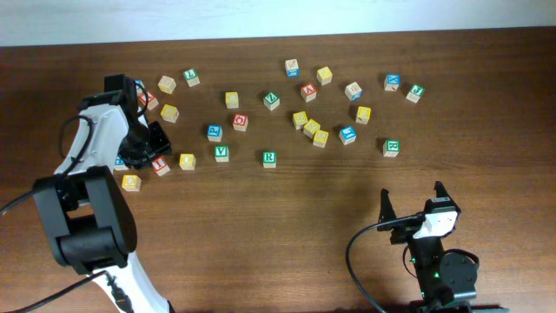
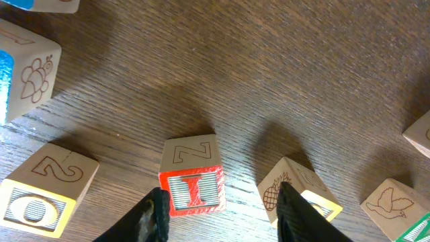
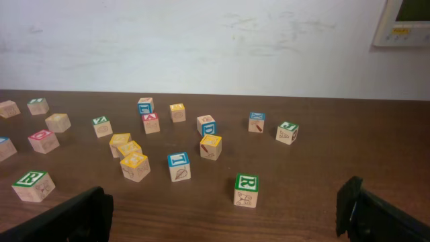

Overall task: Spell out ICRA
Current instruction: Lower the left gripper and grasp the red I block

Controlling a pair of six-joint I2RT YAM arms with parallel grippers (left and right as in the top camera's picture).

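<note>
The red-faced I cube lies on the table between the fingers of my left gripper. The left finger stands right at the cube's side; a clear gap separates the right finger from it, so the jaws are open around it. From overhead the same I cube sits at the left gripper. A green R cube lies mid-table and a second one lies ahead of my right gripper, which is wide open and holds nothing. The red A cube lies far back. I cannot pick out the C.
A yellow O cube lies left of the I cube, and a yellow pineapple-sided cube lies near the right finger. A green V cube and many other letter cubes are scattered across the far half of the table.
</note>
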